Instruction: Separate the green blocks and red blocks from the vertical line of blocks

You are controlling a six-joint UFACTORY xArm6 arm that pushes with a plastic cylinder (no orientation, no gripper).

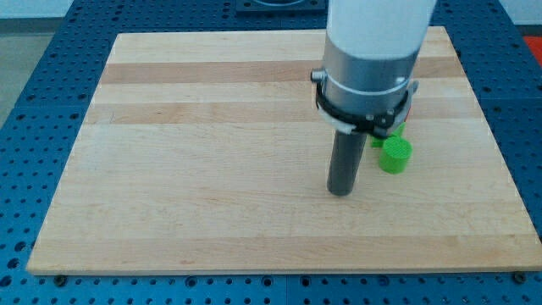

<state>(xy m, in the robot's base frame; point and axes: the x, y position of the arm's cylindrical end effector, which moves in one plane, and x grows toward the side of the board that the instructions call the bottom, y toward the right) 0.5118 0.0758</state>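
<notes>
My tip (340, 191) rests on the wooden board (212, 169) right of the middle. A green block (395, 155), roughly round, sits just to the right of my tip, a short gap apart. A second bit of green (401, 130) and a sliver of red (408, 108) show above it at the edge of the arm's grey and white body (368, 76). The arm hides the rest of those blocks and whatever else lies behind it.
The board lies on a blue perforated table (51, 127). The board's right edge is well to the right of the green block.
</notes>
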